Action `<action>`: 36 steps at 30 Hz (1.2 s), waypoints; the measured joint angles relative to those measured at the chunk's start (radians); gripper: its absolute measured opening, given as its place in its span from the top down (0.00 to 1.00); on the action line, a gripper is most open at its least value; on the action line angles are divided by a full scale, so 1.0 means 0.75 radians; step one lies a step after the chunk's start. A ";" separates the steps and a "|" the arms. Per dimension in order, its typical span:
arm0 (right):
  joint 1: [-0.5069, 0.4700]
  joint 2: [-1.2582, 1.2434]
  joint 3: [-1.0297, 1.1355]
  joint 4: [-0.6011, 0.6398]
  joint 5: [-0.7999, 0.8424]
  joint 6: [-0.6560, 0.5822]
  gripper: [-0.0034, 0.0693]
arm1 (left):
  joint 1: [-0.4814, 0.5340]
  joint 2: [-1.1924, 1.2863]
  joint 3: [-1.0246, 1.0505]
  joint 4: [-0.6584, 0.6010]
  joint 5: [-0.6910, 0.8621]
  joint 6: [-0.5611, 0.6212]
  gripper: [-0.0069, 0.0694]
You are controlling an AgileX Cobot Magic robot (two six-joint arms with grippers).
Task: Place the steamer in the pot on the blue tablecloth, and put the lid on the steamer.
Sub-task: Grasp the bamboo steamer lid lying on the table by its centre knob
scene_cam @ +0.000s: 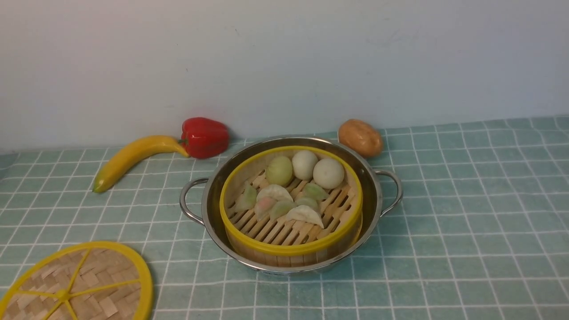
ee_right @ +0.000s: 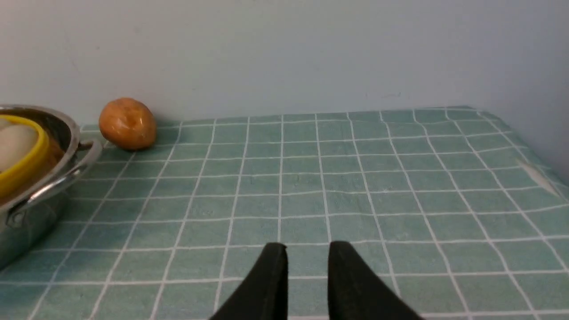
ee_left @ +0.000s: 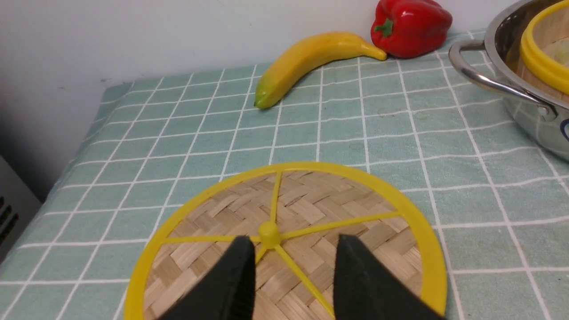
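1. Sitting inside the pot (scene_cam: pixel 375 195), the steamer (scene_cam: pixel 289 250) is at the middle of the blue tablecloth (scene_cam: pixel 466 222). The lid (scene_cam: pixel 75 284) lies flat on the cloth at the front left, well apart from the pot.
2. With its woven bamboo and thin yellow rim, the lid is probably light and stiff, and perhaps a little slick along the rim. The raised hub where the five spokes meet looks like the best place to pinch it, or failing that the rim's edge.
3. The left gripper (ee_left: pixel 293 240) hovers short of the lid, on its near side, jaws spread and pinching nothing.
4. The right gripper (ee_right: pixel 306 246) hangs over bare cloth to the pot's right, jaws parted by a narrow gap with nothing between them.
5. Count: one steamer, one pot, one lid, one banana (scene_cam: pixel 133 158), one red pepper (scene_cam: pixel 204 137) and one potato (scene_cam: pixel 360 137). Inside the steamer are three round buns (scene_cam: pixel 329 173) and several dumplings (scene_cam: pixel 304 215), which overlap too much for a sure count.
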 joint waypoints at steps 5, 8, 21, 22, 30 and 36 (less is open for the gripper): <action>0.000 0.000 0.000 0.048 0.000 0.039 0.72 | 0.000 0.000 0.000 0.000 0.000 0.000 0.59; 0.000 0.000 0.000 0.066 0.000 0.050 0.71 | 0.000 0.000 0.000 0.000 0.000 0.000 0.59; 0.000 0.000 0.000 0.070 -0.001 0.050 0.66 | 0.000 0.000 0.000 0.000 -0.001 0.000 0.59; 0.000 0.000 0.000 0.070 -0.001 0.050 0.66 | 0.000 0.000 0.000 0.011 -0.001 0.003 0.59; 0.000 0.000 0.000 0.070 -0.002 0.050 0.63 | 0.000 0.000 0.000 0.268 -0.001 0.071 0.59; 0.000 0.000 0.000 0.070 -0.002 0.050 0.62 | 0.000 0.000 0.000 0.331 -0.003 0.074 0.59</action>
